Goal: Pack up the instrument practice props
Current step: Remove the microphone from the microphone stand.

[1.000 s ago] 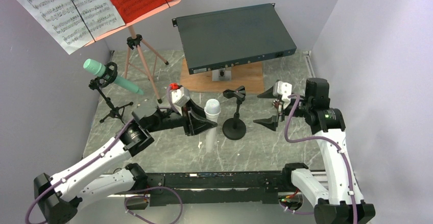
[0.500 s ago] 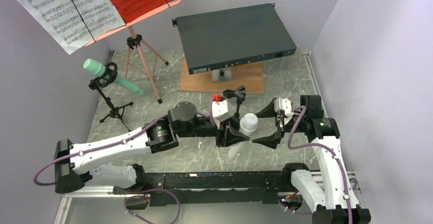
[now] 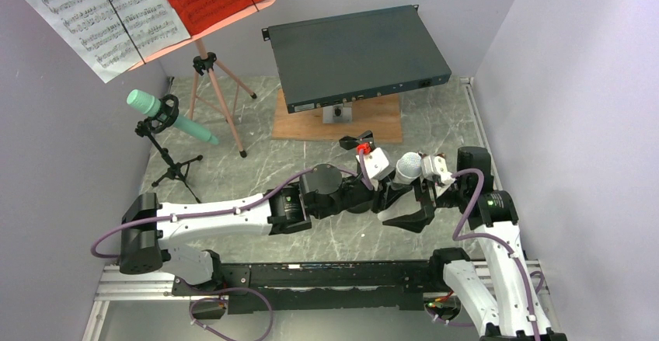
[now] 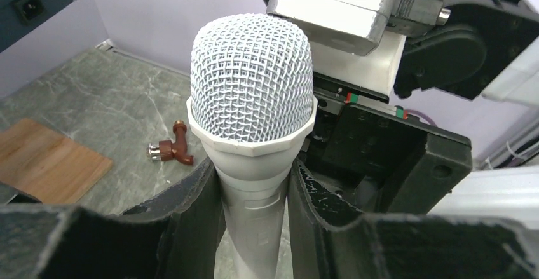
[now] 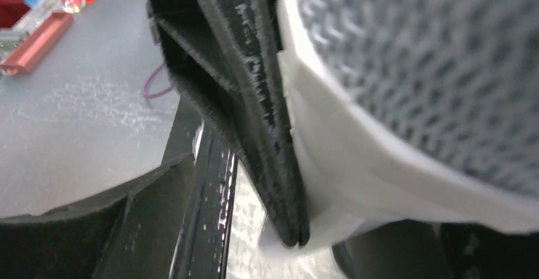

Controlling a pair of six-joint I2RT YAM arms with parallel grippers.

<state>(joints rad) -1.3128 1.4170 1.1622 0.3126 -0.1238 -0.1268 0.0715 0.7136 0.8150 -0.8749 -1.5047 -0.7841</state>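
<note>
Above the marbled bench [image 3: 233, 170], the left tool [image 4: 254, 193] is clamped on the body of the white microphone [image 4: 251, 101]. The mesh head points up, right by the right tool [image 3: 412, 201], whose jaws stand wide apart and hold nothing. This looks like a handover. The right tool should close squarely on the handle below the collar before the left lets go. The right wrist view is too close and blurred to show contact, and the handle's lower end is hidden.
</note>
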